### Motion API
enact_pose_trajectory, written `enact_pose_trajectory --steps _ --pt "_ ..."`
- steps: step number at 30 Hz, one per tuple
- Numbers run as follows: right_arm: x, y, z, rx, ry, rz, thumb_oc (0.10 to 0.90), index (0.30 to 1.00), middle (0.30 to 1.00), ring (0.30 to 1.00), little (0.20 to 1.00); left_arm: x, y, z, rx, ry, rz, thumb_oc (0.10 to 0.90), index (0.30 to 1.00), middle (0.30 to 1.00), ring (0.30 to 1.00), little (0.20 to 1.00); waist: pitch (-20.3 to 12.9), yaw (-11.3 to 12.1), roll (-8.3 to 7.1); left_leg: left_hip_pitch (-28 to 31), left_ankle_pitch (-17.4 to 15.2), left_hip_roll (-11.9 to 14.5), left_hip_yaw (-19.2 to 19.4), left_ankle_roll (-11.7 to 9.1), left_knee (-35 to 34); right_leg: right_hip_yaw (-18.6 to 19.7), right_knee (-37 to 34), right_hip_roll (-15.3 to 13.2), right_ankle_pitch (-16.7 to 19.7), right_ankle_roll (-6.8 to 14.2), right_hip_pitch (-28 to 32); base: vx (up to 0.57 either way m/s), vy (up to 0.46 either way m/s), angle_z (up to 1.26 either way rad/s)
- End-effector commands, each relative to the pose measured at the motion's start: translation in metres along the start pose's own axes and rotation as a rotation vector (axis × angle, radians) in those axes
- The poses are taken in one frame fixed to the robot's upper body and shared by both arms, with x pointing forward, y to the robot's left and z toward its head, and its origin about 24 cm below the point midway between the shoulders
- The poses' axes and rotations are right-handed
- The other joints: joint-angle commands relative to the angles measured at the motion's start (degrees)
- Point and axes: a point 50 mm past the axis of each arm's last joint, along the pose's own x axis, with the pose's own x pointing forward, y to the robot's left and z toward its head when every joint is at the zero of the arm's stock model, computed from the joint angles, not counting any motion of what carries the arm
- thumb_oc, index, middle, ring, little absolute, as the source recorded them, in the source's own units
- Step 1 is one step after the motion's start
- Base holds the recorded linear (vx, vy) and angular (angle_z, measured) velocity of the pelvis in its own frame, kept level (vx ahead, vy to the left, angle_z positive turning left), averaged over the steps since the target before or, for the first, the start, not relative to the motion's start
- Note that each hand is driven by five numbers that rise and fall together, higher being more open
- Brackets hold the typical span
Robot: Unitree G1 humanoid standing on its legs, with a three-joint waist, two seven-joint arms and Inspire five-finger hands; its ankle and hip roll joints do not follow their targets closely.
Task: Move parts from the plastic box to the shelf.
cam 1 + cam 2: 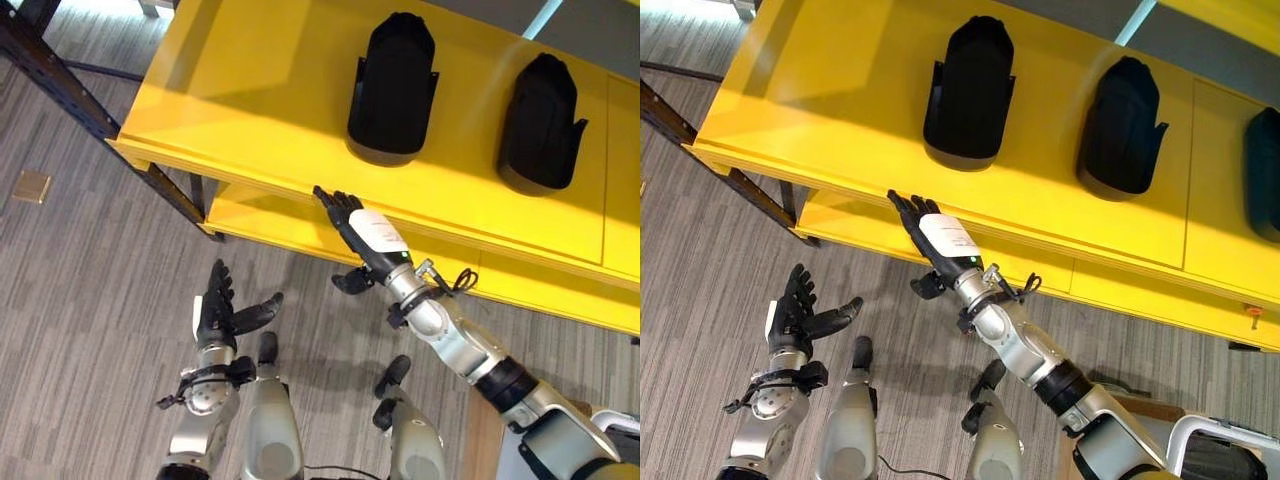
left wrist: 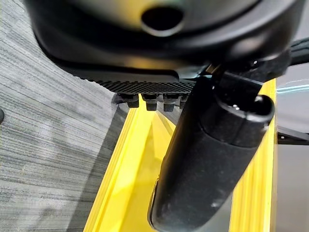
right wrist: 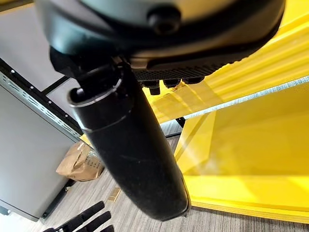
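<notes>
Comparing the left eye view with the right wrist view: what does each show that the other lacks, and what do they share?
Left eye view alone: two black parts, one beside the other, on the top board of the yellow shelf, the left hand open over the carpet, and the right hand's white-covered back.

Right wrist view alone: a brown paper bag on the floor and a grey panel behind it.

Shared: the yellow shelf and the open right hand at its front edge.

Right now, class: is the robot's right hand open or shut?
Open: the right hand reaches to the yellow shelf edge with straight fingers, holding nothing.
</notes>
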Motion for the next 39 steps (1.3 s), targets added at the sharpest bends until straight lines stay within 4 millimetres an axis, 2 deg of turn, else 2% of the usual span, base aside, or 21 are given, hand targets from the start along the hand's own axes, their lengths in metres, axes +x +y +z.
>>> enact_pose_trajectory --steps 1,11,20,22,26,29,34,39 --pt "0.021 -0.034 0.023 -0.028 -0.105 -0.174 0.900 1.000 1.000 1.000 1.000 0.002 0.006 0.030 0.037 -0.174 0.005 0.900 1.000 1.000 1.000 1.000 -1.9 0.2 -2.72 0.0 -5.9 -0.6 0.9 1.9 1.8 -0.5 1.1 -6.4 1.0 6.7 3.5 0.01 0.001 0.06" --pt "0.007 -0.058 -0.004 -0.072 0.006 -0.303 0.900 1.000 1.000 1.000 1.000 0.002 0.008 0.027 0.035 -0.154 0.011 0.900 1.000 1.000 1.000 1.000 -1.3 -0.8 -2.54 -0.2 -5.8 -0.2 1.0 2.0 1.9 0.0 1.4 -6.3 0.7 6.6 2.9 0.01 0.000 0.03" --pt "-0.006 -0.071 -0.012 -0.081 0.033 -0.369 0.900 1.000 1.000 1.000 1.000 0.001 0.009 0.026 0.042 -0.151 0.011 0.900 1.000 1.000 1.000 1.000 -1.2 -1.6 -2.64 -0.1 -5.9 0.3 1.3 1.9 2.2 0.4 1.7 -6.0 0.4 6.5 2.5 0.00 0.000 0.00" --pt "-0.012 -0.079 -0.008 -0.078 0.007 -0.407 0.900 1.000 1.000 1.000 1.000 0.001 0.010 0.027 0.045 -0.154 0.012 0.900 1.000 1.000 1.000 1.000 -1.2 -2.1 -2.86 -0.1 -6.0 0.5 1.7 1.9 2.4 0.5 1.6 -5.9 0.4 6.5 2.3 0.00 0.000 0.00" --pt "-0.018 -0.084 0.000 -0.058 -0.037 -0.426 0.900 1.000 1.000 1.000 1.000 0.000 0.011 0.027 0.050 -0.156 0.021 0.900 1.000 1.000 1.000 1.000 -1.3 -2.5 -2.98 -0.1 -6.1 0.7 1.9 1.9 2.6 0.7 1.7 -5.8 0.3 6.5 2.2 0.00 -0.005 -0.05" --pt "-0.028 -0.089 0.020 -0.016 -0.146 -0.436 0.900 1.000 1.000 1.000 1.000 0.000 0.015 0.029 0.058 -0.160 0.040 0.900 1.000 1.000 1.000 1.000 -1.3 -3.1 -3.51 0.0 -6.3 0.8 2.1 1.9 2.9 1.2 1.8 -5.6 0.1 6.4 2.1 0.01 -0.012 -0.04" --pt "-0.034 -0.087 0.041 0.018 -0.258 -0.406 0.900 1.000 1.000 1.000 1.000 -0.001 0.019 0.031 0.073 -0.172 0.060 0.900 1.000 1.000 1.000 1.000 -1.3 -3.4 -4.08 -0.2 -6.3 1.1 2.3 1.9 3.1 1.5 1.8 -5.3 0.1 6.4 1.9 0.00 -0.008 -0.06" --pt "-0.031 -0.083 0.040 0.013 -0.253 -0.374 0.900 1.000 1.000 1.000 1.000 -0.001 0.019 0.032 0.069 -0.176 0.066 0.900 1.000 1.000 1.000 1.000 -1.2 -3.3 -4.31 -0.3 -6.4 1.0 2.3 1.9 3.2 1.5 1.8 -5.3 0.2 6.5 1.9 0.00 -0.005 -0.02"
